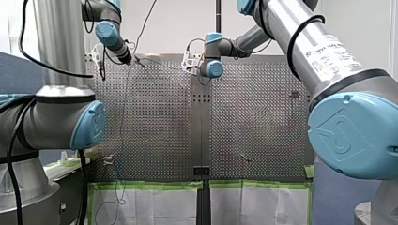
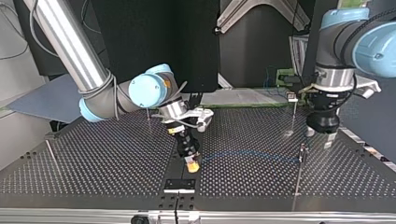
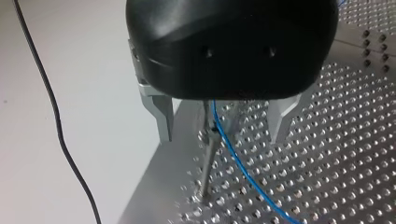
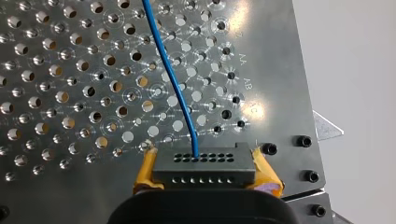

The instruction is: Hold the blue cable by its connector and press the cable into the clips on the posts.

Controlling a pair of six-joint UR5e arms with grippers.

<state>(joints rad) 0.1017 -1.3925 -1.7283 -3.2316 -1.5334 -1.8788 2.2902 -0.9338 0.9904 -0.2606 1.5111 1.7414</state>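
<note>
Blue cable (image 4: 173, 88) runs out of a hole in the upper face of a dark grey connector (image 4: 204, 165). My right gripper (image 2: 192, 164) holds that connector, its yellow pads (image 4: 145, 170) pressed against the block's two ends. In the top view this gripper sits low in the centre of the frame, tips close to the perforated table (image 2: 93, 163), just above a small black plate (image 2: 179, 185) at the near edge.

From there the cable stretches rightward, low over the table, to a thin post (image 2: 299, 170) at the lower right of the top view. The left wrist view shows this post standing between the metal fingers (image 3: 164, 119) of my left gripper (image 3: 223, 135). The fingers are spread wide and grip nothing, one on each side of the post and clear of it. The cable passes the dark clip near the post's top, then slopes down and away over the holes. Whether it is seated in the clip I cannot tell.

A second post (image 2: 293, 114) with a clip on top stands in the upper right of the top view, beside my left arm's wrist. Another post (image 2: 54, 157) leans at the far left.
</note>
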